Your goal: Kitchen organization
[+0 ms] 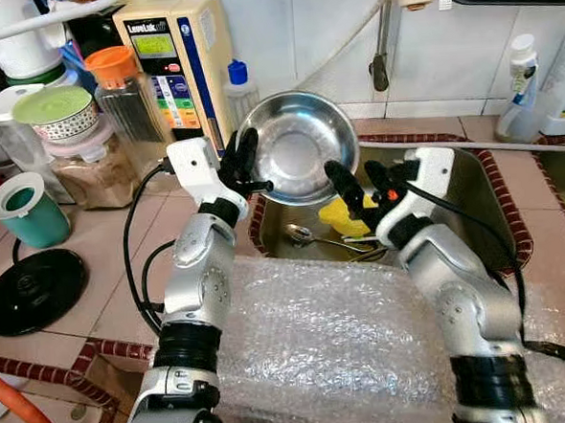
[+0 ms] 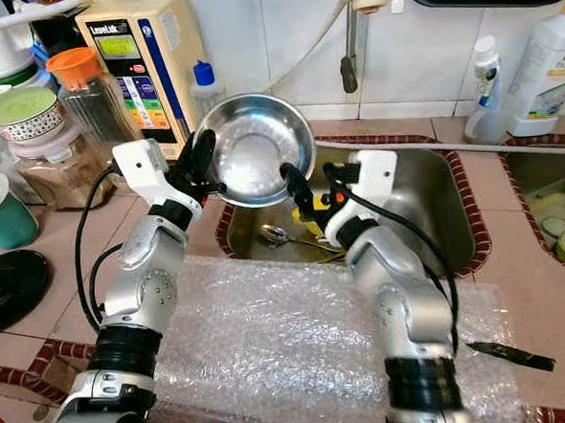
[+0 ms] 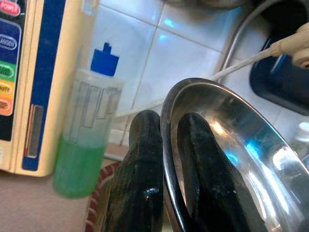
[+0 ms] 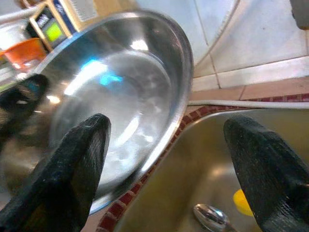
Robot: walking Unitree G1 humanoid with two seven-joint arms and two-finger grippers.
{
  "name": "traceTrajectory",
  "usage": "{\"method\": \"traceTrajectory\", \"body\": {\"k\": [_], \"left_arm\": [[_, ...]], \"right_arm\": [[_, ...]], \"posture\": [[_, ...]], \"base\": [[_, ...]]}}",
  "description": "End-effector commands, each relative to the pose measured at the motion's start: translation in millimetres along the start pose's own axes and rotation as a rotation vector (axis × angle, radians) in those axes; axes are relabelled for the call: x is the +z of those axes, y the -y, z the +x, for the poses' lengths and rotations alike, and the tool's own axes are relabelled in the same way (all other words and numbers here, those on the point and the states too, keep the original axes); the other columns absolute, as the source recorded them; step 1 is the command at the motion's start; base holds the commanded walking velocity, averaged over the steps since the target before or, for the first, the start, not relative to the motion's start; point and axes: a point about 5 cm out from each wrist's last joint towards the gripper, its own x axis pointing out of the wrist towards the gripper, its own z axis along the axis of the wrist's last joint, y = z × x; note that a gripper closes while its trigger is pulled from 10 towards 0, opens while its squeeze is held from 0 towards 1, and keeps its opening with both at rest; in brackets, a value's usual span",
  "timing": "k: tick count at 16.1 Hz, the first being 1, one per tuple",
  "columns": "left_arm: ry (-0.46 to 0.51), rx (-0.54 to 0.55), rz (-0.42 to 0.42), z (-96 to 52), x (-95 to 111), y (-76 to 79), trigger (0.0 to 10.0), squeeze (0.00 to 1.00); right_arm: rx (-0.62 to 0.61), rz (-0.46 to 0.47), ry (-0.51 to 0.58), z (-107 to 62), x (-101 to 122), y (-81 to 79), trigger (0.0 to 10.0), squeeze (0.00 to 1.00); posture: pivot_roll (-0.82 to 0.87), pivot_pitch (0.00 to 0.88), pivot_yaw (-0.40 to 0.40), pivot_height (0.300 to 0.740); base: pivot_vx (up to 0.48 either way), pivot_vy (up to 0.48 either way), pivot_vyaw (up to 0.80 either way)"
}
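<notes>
A stainless steel bowl [image 1: 302,143] stands tilted on edge over the back left corner of the sink [image 1: 473,190], its hollow facing me. My left gripper [image 1: 244,166] is shut on the bowl's left rim [image 3: 231,145], one finger inside and one outside. Just right of the bowl, my right gripper [image 1: 360,183] hangs open over the sink, its fingers [image 4: 72,159] spread before the bowl [image 4: 120,96] without touching it. In the sink lie a spoon [image 1: 303,234] and a yellow object [image 1: 345,217].
Bubble wrap [image 1: 328,333] covers the counter in front of the sink. A water machine [image 1: 172,55], a blue-capped bottle [image 1: 240,89], jars [image 1: 121,87], a teal cup [image 1: 24,213] and a black lid [image 1: 28,289] crowd the left. Detergent bottles [image 2: 542,61] stand back right; a knife [image 2: 512,354] lies near right.
</notes>
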Motion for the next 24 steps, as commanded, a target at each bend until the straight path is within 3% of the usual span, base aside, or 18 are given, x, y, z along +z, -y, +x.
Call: {"method": "traceTrajectory", "body": {"k": [1, 2, 4, 7, 8, 11, 16, 20, 24], "left_arm": [[0.042, -0.044, -0.003, 0.8, 11, 6.7, 0.0, 0.00], [0.044, -0.049, -0.006, 0.6, 11, 8.1, 0.0, 0.00], [0.040, -0.049, -0.008, 0.0, 11, 9.0, 0.0, 0.00], [0.041, -0.049, -0.008, -2.1, 12, 8.9, 0.0, 0.00], [0.042, -0.047, -0.009, -3.7, 12, 8.4, 0.0, 0.00], [0.042, -0.047, -0.011, -4.6, 12, 8.4, 0.0, 0.00], [0.034, -0.052, -0.012, -3.7, 11, 9.4, 0.0, 0.00], [-0.025, -0.060, -0.011, -7.0, 0, 8.8, 0.0, 0.00], [-0.059, -0.117, -0.049, -11.7, -11, 25.8, 0.0, 0.00]], "right_arm": [[-0.057, -0.008, 0.000, 10.2, 3, 4.1, 10.0, 0.00], [-0.062, 0.005, 0.009, 15.0, 5, 4.1, 8.8, 0.00], [-0.057, 0.040, 0.040, 24.4, 11, 1.8, 0.0, 0.00], [-0.082, 0.114, 0.065, 33.8, 18, 3.9, 0.0, 0.00], [-0.094, 0.196, 0.079, 35.1, 19, 6.0, 0.0, 0.00], [-0.110, 0.317, 0.092, 35.8, 19, 10.0, 0.0, 0.00], [-0.118, 0.379, 0.071, 34.3, 15, 12.7, 0.0, 0.00], [-0.173, 0.396, 0.042, 32.4, 9, 21.3, 0.0, 0.00], [-0.275, 0.450, 0.050, 30.7, 8, 36.9, 0.0, 0.00]], "posture": [[-0.08, 0.000, 0.122, 0.740], [-0.08, 0.000, 0.122, 0.740], [-0.07, 0.000, 0.120, 0.740], [-0.06, 0.000, 0.112, 0.740], [-0.06, 0.000, 0.112, 0.740], [-0.06, 0.000, 0.113, 0.740], [-0.07, 0.000, 0.119, 0.740], [-0.07, 0.000, 0.123, 0.740], [-0.06, 0.000, 0.119, 0.740]], "base": [[0.000, 0.000, 0.00], [0.000, 0.000, 0.00], [0.000, 0.000, 0.00], [0.000, 0.000, 0.00], [0.000, 0.000, 0.00], [0.000, 0.000, 0.00], [0.000, 0.000, 0.00], [0.000, 0.000, 0.00], [0.000, 0.000, 0.00]]}}
